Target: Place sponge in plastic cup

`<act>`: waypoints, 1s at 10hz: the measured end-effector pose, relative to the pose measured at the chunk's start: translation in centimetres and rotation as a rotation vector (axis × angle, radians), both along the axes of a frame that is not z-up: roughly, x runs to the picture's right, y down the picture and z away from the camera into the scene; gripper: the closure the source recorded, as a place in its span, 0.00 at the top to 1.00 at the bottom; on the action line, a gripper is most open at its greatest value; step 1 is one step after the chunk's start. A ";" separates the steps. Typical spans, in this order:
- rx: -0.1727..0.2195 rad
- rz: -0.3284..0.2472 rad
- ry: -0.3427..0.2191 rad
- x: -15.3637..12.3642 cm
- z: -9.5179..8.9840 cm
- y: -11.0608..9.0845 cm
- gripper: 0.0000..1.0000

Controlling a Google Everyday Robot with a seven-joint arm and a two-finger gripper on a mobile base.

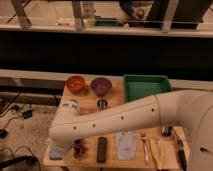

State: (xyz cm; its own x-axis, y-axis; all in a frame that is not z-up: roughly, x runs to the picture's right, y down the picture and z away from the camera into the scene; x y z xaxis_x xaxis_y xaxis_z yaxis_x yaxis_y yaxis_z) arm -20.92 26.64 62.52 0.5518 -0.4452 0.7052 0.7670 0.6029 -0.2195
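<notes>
The sponge is a small flat blue-grey block at the table's front left corner, partly covered by my arm. The plastic cup is light blue and stands at the left of the table, behind my arm, with only its top showing. My arm reaches from the right across the table to the front left. My gripper shows as a pale shape pointing down over the sponge, well above the table.
An orange bowl, a purple bowl and a green tray stand at the back. A small metal cup is mid-table. A black remote, a pale cloth and several utensils lie along the front.
</notes>
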 end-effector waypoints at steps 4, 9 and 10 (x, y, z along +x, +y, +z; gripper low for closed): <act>-0.068 0.051 0.027 -1.7 2.3 -0.1 0.80; -0.094 0.016 0.005 -4.5 2.1 2.9 0.80; -0.093 0.005 -0.006 -5.1 1.8 3.3 0.80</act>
